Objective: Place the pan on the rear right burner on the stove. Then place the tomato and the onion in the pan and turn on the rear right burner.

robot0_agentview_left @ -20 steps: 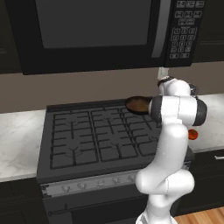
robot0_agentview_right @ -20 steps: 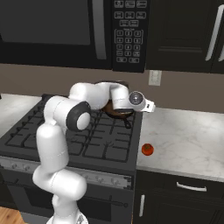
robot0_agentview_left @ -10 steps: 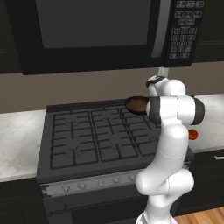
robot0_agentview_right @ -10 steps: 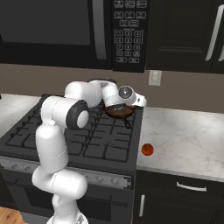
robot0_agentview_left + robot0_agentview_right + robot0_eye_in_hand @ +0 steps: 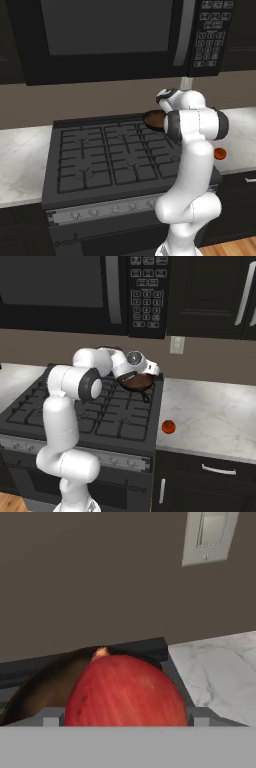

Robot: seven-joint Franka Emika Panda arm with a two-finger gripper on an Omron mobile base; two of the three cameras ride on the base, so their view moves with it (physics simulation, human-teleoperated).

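The gripper (image 5: 125,722) is clamped on the onion (image 5: 125,692), with the pan (image 5: 136,381) lying just beyond and below it at the stove's (image 5: 85,165) rear right corner.

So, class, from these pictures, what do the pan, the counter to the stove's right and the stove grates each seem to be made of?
The pan: likely dark metal, with a dull brownish inside that shows no gleam. The counter: looks like polished white marble, going by its grey veins, though it could be an imitation. The stove grates: probably cast iron, being matte black bars with radiating prongs.
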